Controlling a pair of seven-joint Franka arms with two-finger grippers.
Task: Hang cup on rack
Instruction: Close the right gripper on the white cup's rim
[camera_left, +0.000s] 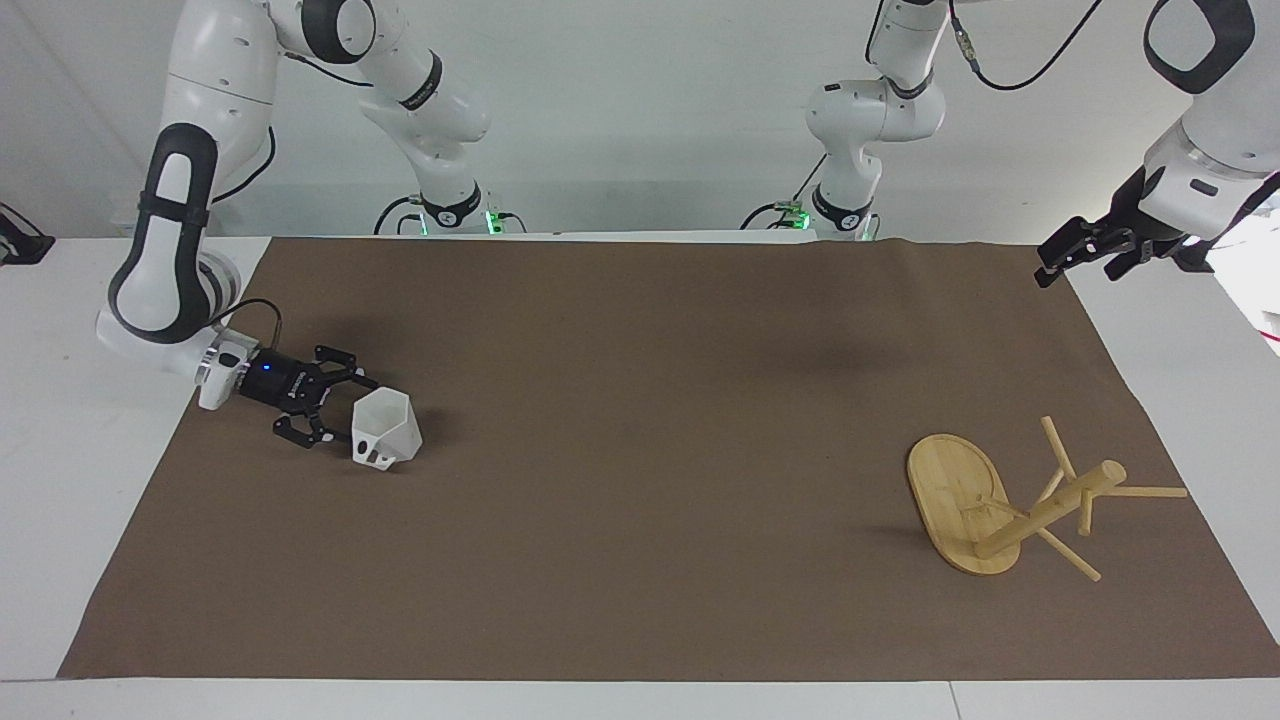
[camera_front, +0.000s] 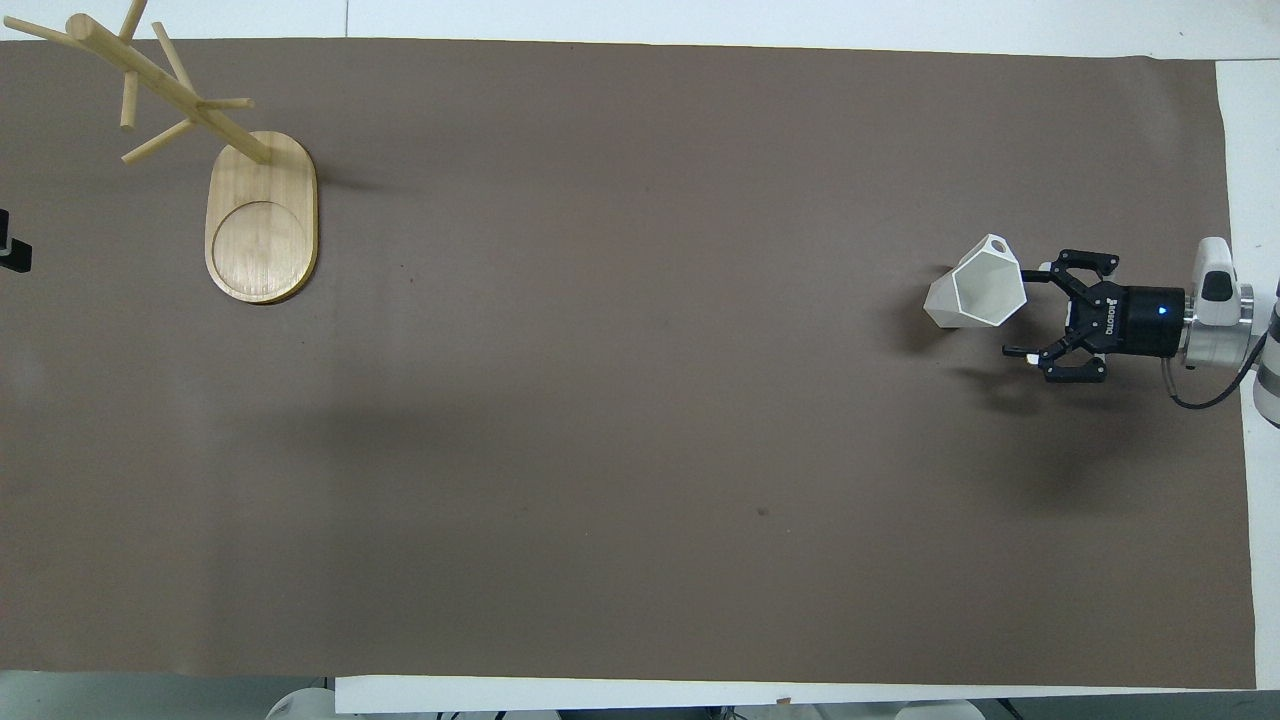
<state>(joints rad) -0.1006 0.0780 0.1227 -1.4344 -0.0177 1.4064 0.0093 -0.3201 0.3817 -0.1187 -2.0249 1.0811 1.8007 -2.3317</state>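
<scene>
- We see the cup (camera_left: 385, 437) (camera_front: 978, 295), small, white and faceted, with an angular handle, standing on the brown mat (camera_left: 640, 450) toward the right arm's end of the table.
- The right gripper (camera_left: 338, 410) (camera_front: 1030, 312) lies low just beside the cup, fingers spread apart, holding nothing.
- The bamboo rack (camera_left: 1010, 505) (camera_front: 215, 170) stands well apart, toward the left arm's end.
- The left gripper (camera_left: 1075, 255) waits over the mat's corner, its fingers apart.

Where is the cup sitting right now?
The cup stands on the brown mat toward the right arm's end of the table, with the open right gripper low beside it; the rack is at the left arm's end.
</scene>
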